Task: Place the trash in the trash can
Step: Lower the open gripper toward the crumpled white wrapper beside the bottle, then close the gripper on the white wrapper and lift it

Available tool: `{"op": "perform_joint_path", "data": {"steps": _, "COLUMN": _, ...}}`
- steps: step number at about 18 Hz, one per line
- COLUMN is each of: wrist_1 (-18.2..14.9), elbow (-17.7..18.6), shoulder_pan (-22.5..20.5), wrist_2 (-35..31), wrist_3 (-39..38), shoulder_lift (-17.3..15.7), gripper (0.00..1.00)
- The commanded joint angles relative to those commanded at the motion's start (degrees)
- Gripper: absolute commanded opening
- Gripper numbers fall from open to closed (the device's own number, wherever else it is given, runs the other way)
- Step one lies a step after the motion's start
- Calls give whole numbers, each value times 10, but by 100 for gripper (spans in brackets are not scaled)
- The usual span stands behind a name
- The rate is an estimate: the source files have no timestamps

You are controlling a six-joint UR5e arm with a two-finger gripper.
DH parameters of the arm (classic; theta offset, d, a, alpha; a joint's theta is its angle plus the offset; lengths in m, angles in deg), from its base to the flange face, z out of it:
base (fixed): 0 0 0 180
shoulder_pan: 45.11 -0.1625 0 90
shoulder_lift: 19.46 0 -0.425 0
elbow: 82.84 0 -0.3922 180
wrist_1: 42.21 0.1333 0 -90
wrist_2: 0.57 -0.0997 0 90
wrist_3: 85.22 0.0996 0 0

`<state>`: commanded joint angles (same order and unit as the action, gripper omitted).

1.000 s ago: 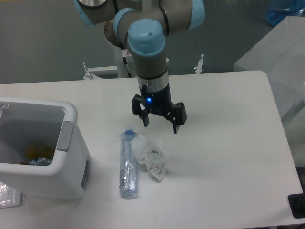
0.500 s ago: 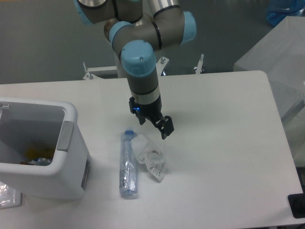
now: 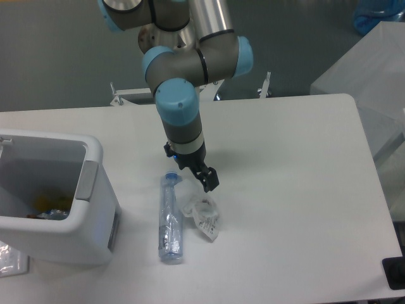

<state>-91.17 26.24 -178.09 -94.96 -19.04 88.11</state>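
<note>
The bottle (image 3: 170,217) lay on its side on the tabletop (image 3: 297,190), lower centre of the frame, blue cap toward the top. The crumpled wrapper (image 3: 202,215) sat just right of it, seemingly touching its side. The trash can (image 3: 95,190) stood at the left edge.

Both items looked light. The bottle would likely be fairly stiff but round and smooth, so it could roll or slip; a hold across the middle of its body seemed safest. The wrapper looked soft and springy, best pinched at its bunched centre, where the film is thickest.

The gripper (image 3: 201,177) hung just above the wrapper's upper edge, seen nearly edge-on, so I could not tell whether its fingers were spread or closed. They held nothing visible. The can's left part was cut off, and the coloured bits inside were too dim to identify.
</note>
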Motion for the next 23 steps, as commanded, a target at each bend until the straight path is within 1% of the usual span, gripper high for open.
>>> {"op": "perform_joint_path", "data": {"steps": 4, "wrist_1": 12, "elbow": -3, "shoulder_pan": 4, "wrist_2": 0, "wrist_3": 0, "shoulder_lift": 12, "gripper": 100}}
{"op": "perform_joint_path", "data": {"steps": 11, "wrist_1": 12, "elbow": -10, "shoulder_pan": 4, "wrist_2": -1, "wrist_3": 2, "shoulder_lift": 20, "gripper": 100}}
{"op": "perform_joint_path", "data": {"steps": 12, "wrist_1": 12, "elbow": -11, "shoulder_pan": 4, "wrist_2": -1, "wrist_3": 2, "shoulder_lift": 21, "gripper": 97}}
{"op": "perform_joint_path", "data": {"steps": 14, "wrist_1": 12, "elbow": -13, "shoulder_pan": 4, "wrist_2": -1, "wrist_3": 1, "shoulder_lift": 21, "gripper": 88}}
{"op": "perform_joint_path", "data": {"steps": 18, "wrist_1": 11, "elbow": -20, "shoulder_pan": 4, "wrist_2": -2, "wrist_3": -1, "shoulder_lift": 21, "gripper": 56}}
{"op": "perform_joint_path", "data": {"steps": 20, "wrist_1": 10, "elbow": -22, "shoulder_pan": 4, "wrist_2": -2, "wrist_3": -4, "shoulder_lift": 20, "gripper": 36}}
{"op": "perform_joint_path", "data": {"steps": 22, "wrist_1": 9, "elbow": -24, "shoulder_pan": 4, "wrist_2": -2, "wrist_3": -5, "shoulder_lift": 19, "gripper": 21}}
{"op": "perform_joint_path", "data": {"steps": 23, "wrist_1": 9, "elbow": -28, "shoulder_pan": 4, "wrist_2": -2, "wrist_3": -9, "shoulder_lift": 19, "gripper": 18}}
